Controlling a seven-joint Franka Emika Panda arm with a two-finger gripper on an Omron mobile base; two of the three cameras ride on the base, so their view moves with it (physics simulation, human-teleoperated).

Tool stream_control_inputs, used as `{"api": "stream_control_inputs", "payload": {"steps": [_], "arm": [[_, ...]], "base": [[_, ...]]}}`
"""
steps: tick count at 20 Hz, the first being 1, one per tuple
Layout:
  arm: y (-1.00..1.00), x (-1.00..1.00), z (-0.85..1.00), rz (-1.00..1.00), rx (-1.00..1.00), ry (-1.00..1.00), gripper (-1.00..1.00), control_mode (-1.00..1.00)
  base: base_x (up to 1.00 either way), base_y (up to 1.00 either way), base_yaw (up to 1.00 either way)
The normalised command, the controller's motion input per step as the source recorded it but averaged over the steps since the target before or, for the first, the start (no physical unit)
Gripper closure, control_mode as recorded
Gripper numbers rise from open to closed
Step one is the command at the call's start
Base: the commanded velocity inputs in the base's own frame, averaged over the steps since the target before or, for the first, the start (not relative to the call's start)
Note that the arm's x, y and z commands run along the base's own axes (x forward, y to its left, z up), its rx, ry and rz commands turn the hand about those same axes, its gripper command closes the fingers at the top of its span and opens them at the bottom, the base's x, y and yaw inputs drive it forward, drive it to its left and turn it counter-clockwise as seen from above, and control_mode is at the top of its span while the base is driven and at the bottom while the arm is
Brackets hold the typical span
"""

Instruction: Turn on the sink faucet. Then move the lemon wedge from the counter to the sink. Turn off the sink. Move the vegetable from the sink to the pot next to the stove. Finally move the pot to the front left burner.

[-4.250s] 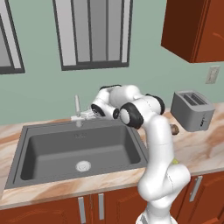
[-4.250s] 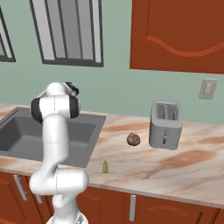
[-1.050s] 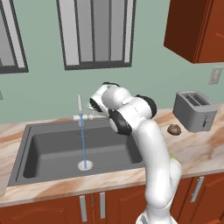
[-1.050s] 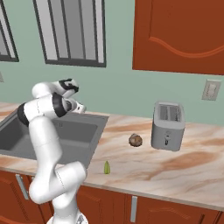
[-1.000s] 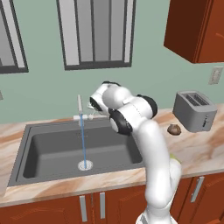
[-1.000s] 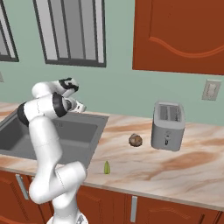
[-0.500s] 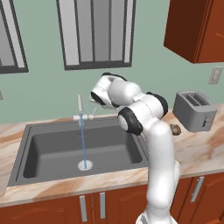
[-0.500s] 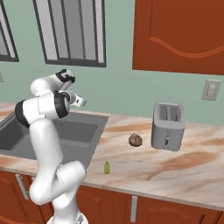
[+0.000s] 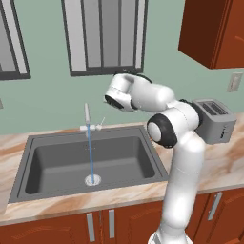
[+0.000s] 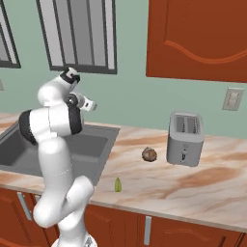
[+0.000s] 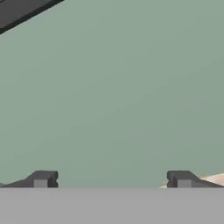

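Water runs in a thin stream from the sink faucet [image 9: 86, 117] onto the drain of the sink [image 9: 52, 162], so the step in hand is judged to be fetching the lemon wedge [image 10: 117, 184]. The wedge lies on the counter [image 10: 193, 188] near its front edge, right of the basin and nearer than the brown lump [image 10: 149, 154] and the toaster [image 10: 185, 132]. The gripper [image 11: 112, 180] stands wide and empty, high by the wall; it should swing right, descend vertically over the tiny wedge, and close low around it.
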Motion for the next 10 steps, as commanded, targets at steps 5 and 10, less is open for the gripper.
{"api": "stream_control_inputs", "payload": {"steps": [5, 10], "arm": [[-0.16, -0.67, 0.32, 0.00, 0.00, -0.05, -1.00, -1.00], [-0.24, -0.77, 0.36, 0.00, 0.00, 0.00, -1.00, -1.00]], "base": [[0.00, 0.00, 0.00], [0.00, 0.00, 0.00]]}}
